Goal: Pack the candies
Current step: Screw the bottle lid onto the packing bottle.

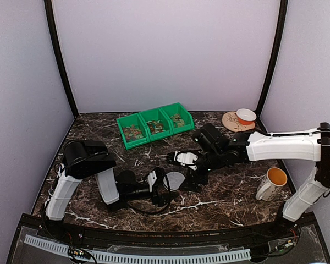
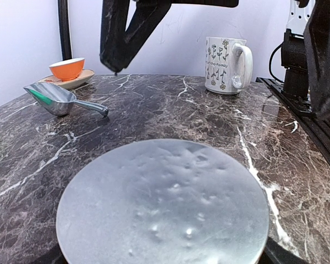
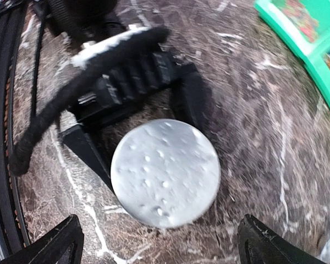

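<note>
The candies (image 1: 155, 126) lie as small mixed-colour sweets in three green bins (image 1: 125, 142) at the back of the table; a corner of them shows in the right wrist view (image 3: 305, 14). My left gripper (image 1: 166, 185) is shut on a small clear jar with a grey lid (image 1: 176, 180), low over the table. The lid (image 2: 162, 206) fills the lower middle of the left wrist view and hides the fingers. My right gripper (image 3: 165, 247) is open wide, right above the lid (image 3: 165, 173), its fingertips (image 3: 60, 242) apart from it. In the top view the right gripper (image 1: 193, 179) is just right of the jar.
A metal scoop (image 2: 58, 99) lies on the marble beyond the jar. A white flowered mug (image 1: 272, 184) stands front right, also in the left wrist view (image 2: 225, 65). An orange bowl (image 1: 245, 116) on a plate stands back right. Walls close in three sides.
</note>
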`<state>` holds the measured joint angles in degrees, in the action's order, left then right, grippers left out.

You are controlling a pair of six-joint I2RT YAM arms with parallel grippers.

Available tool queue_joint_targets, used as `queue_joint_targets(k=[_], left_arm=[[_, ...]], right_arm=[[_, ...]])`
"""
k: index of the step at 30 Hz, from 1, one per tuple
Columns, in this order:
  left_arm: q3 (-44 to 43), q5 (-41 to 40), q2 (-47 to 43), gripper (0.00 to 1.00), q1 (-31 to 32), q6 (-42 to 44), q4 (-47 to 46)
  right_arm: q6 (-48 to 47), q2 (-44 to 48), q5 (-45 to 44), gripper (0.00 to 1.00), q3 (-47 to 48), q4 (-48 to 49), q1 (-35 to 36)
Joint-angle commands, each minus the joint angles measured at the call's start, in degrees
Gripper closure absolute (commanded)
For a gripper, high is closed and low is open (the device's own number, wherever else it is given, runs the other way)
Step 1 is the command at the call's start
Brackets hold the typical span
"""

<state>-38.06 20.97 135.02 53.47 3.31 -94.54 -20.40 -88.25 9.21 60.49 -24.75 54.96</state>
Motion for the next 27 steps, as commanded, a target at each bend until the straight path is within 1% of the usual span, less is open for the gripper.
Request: queue_joint_targets(k=[1,6,11,18,27], left_arm=[[5.26,2.51,9.92,0.19,-0.65,7.14,2.40],[5.48,3.57,9.91,0.19,-0.64,7.01,1.98],[5.26,4.28,9.99,0.19,-0.58,7.06,2.17],[5.07,5.23,10.00,0.19,-0.61,7.12,2.43],[5.01,6.85,10.08,0.19,-0.63,7.13,2.43]], right_arm=[[-10.48,-3.45,9.52,0.03,3.21,-1.03,-2.15],[-18.16,-6.87,12.57,0.03,5.15,-2.93,-3.59],[-22.37,-9.49,12.85,0.03,10.35,-6.60,-4.23],[-24.96,-13.69,15.17,0.03,14.64,-10.55,-4.27],[-25.10,-15.26,15.09,0.03,14.48,-10.51,-4.33]])
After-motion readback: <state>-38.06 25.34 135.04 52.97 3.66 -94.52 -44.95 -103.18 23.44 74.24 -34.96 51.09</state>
